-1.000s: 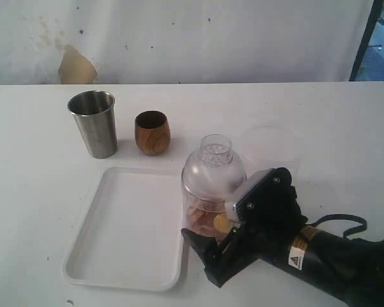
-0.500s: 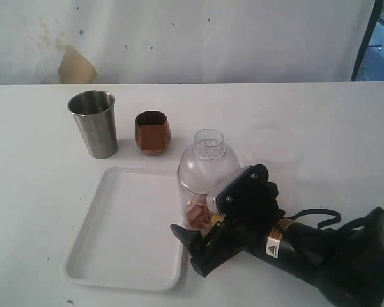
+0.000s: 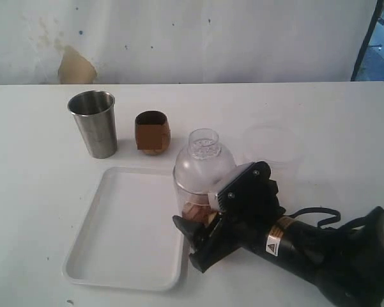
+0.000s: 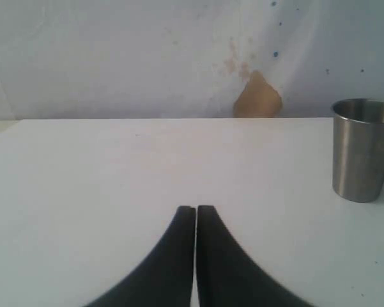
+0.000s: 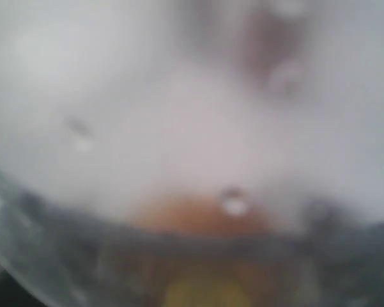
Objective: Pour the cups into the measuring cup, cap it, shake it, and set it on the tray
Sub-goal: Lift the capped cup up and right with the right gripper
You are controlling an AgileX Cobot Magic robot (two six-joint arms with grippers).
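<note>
Right pincer (image 3: 193, 224) straddles the measuring cup (image 3: 190, 203). One black finger shows at the front and the other is hidden behind it, but the pincer is clamped on it. The cup has its dome lid (image 3: 204, 163) on and brownish bits inside, and it's right at the right rim of the tray (image 3: 124, 230). Steel tumbler (image 3: 94, 125) and wood cup (image 3: 153, 132) stand side by side on the desk (image 3: 38, 166) behind the tray. Left pincer (image 4: 195, 211) is closed tight, holding nothing.

Robot lab workbench: plain white table (image 3: 32, 185), stained white backdrop (image 3: 211, 38), robot arm (image 3: 319, 252) on it.
</note>
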